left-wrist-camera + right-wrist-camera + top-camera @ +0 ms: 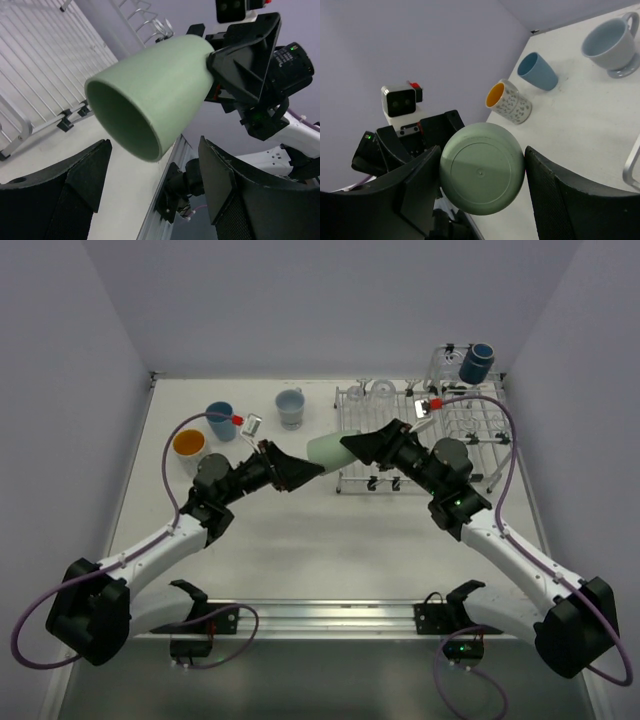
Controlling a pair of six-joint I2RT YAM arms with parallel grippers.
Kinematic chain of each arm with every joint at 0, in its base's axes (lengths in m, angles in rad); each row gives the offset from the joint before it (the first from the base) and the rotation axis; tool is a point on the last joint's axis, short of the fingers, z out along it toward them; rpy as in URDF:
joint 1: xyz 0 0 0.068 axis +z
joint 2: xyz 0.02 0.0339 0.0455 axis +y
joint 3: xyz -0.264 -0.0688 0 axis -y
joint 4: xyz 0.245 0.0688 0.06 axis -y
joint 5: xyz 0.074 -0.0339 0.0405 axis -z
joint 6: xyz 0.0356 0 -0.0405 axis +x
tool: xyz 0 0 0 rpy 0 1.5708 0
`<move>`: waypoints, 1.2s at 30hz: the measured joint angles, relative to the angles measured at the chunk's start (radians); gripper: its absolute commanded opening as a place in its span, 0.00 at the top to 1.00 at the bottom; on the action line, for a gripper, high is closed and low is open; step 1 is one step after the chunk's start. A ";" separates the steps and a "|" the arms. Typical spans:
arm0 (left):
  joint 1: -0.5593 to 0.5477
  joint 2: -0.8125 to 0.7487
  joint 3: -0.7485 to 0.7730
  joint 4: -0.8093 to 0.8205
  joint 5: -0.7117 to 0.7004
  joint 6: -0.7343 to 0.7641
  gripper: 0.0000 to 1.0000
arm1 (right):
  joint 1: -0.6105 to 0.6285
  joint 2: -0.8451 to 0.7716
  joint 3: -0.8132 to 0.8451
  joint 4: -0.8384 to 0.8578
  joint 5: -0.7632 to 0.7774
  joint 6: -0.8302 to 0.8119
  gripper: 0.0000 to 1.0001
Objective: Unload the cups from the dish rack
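Note:
My right gripper (362, 445) (481, 172) is shut on the base of a pale green tumbler (330, 449) (481, 167), holding it sideways in the air left of the dish rack (470, 430) (40, 60). The tumbler's open mouth (125, 125) points at my left gripper (300, 472) (154, 150). That gripper is open, one finger on each side just short of the rim, not touching it. A dark blue mug (476, 362) stands in the rack's raised basket. Clear glasses (370, 393) stand at the rack's far left corner.
On the table's left stand a blue tumbler (220, 420) (537, 71), a patterned cup with an orange inside (189, 448) (509, 101) and a pale blue mug (290, 407) (612, 45). Walls close three sides.

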 measured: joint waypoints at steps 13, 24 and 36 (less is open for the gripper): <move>-0.014 -0.041 0.089 -0.052 -0.053 0.048 0.93 | -0.006 0.027 -0.072 0.155 -0.069 0.129 0.33; -0.018 0.031 0.679 -0.936 -0.446 0.483 0.94 | 0.020 0.014 -0.110 0.085 -0.105 0.070 0.06; 0.001 0.586 0.895 -1.479 -0.734 0.724 1.00 | 0.020 -0.145 -0.114 -0.143 -0.039 -0.106 0.05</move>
